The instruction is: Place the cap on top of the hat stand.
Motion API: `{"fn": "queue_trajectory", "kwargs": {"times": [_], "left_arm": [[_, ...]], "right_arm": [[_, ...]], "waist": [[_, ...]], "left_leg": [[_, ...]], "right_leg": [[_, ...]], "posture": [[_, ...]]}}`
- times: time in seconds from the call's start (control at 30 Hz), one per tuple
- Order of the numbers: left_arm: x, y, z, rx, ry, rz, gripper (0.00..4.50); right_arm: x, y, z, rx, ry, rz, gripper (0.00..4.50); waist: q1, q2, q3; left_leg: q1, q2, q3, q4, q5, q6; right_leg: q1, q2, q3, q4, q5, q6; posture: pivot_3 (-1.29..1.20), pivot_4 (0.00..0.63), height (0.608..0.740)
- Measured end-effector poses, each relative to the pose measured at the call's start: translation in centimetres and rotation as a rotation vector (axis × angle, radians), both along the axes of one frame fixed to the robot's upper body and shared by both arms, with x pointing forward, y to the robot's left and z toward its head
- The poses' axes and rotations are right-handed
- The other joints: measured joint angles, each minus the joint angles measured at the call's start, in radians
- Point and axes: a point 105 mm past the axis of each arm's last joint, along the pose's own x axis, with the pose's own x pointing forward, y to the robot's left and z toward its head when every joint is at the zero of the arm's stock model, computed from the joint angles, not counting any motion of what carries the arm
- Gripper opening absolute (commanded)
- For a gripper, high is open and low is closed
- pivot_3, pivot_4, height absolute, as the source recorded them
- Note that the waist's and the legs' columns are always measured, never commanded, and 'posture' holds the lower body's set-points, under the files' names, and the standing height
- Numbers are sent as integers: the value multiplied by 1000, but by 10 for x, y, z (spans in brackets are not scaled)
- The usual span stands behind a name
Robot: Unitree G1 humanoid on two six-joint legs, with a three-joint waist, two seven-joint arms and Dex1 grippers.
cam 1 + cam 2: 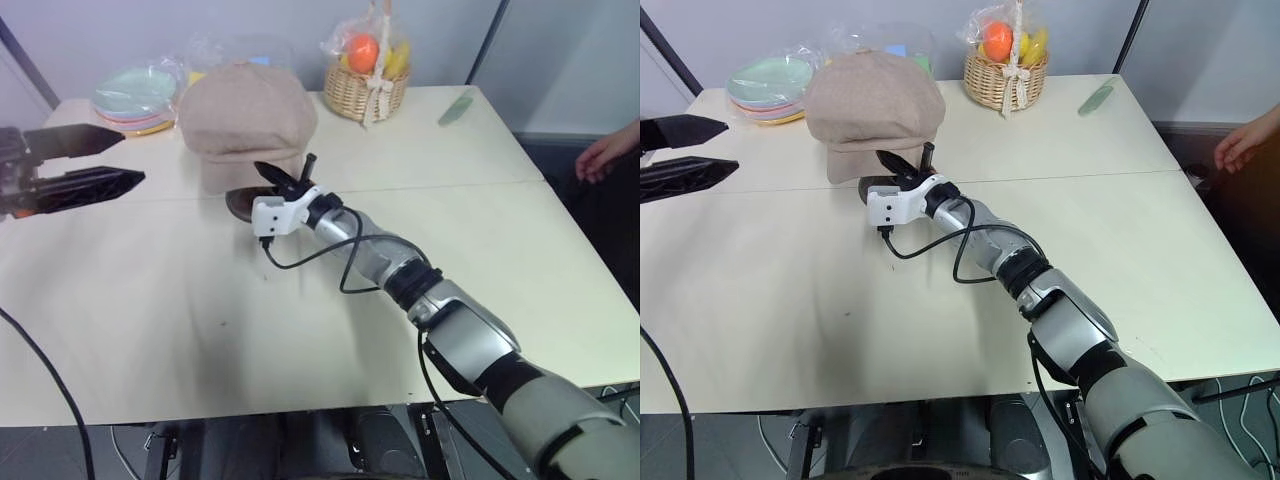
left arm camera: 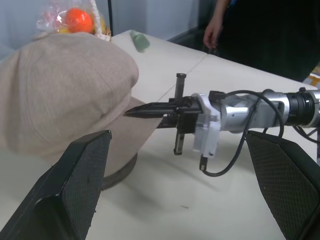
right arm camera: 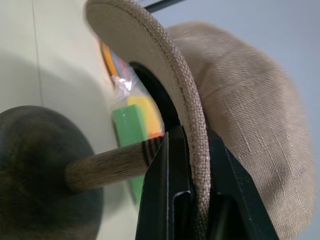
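Observation:
The pink-beige cap (image 1: pixel 245 115) sits over the top of the dark wooden hat stand, whose round base (image 1: pixel 240 205) shows on the table beneath it. In the right wrist view the stand's stem (image 3: pixel 110 162) runs from the base (image 3: pixel 40 165) up into the cap. My right gripper (image 1: pixel 285 180) reaches in from the right and is shut on the cap's brim (image 3: pixel 165 65), one finger on each side of the fabric. My left gripper (image 1: pixel 115 160) hovers open, apart from the cap, well off to its left.
A wicker basket (image 1: pixel 366 90) of wrapped fruit stands at the back of the table, right of the cap. Stacked plates (image 1: pixel 135 100) lie at the back left. A small green object (image 1: pixel 455 108) rests near the far right edge. A person's hand (image 1: pixel 605 150) shows beyond the table's right side.

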Motion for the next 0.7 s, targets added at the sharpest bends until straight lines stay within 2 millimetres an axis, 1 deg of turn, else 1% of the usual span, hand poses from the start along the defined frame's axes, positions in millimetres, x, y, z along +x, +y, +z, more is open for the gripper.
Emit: {"fn": "queue_trajectory", "kwargs": {"times": [0.13,0.23,0.33,0.5,0.6,0.7], "left_arm": [[2,2,-2,-7,9,8,4500],[3,2,-2,-3,8,10,4500],[3,2,-2,-4,6,11,4500],[5,2,-1,-9,-4,20,4500],[5,2,0,-8,-10,24,4500],[6,3,1,-7,-16,32,4500]], "right_arm": [[-4,-15,10,-20,-31,64,21],[-2,-20,13,-29,-14,76,21],[0,-20,15,-39,-8,84,21],[-2,-5,3,-39,52,106,21],[-2,2,-2,-36,92,102,993],[2,1,-7,-42,128,79,2491]], "waist": [[2,0,0],[0,0,0],[-2,0,0],[-2,0,0],[-1,0,0],[2,0,0]], "left_leg": [[0,0,0,0,0,0],[0,0,1,0,0,0],[0,0,0,0,0,0],[0,0,0,0,0,0],[0,0,0,0,0,0],[0,0,0,0,0,0]], "right_leg": [[1,0,0,0,0,0],[0,0,0,0,0,0],[0,0,0,0,0,0],[0,0,0,0,0,0],[0,0,0,0,0,0],[0,0,0,0,0,0]], "posture": [[0,150,740],[0,150,740],[0,150,740],[0,150,740],[0,150,740],[0,150,740]]}}
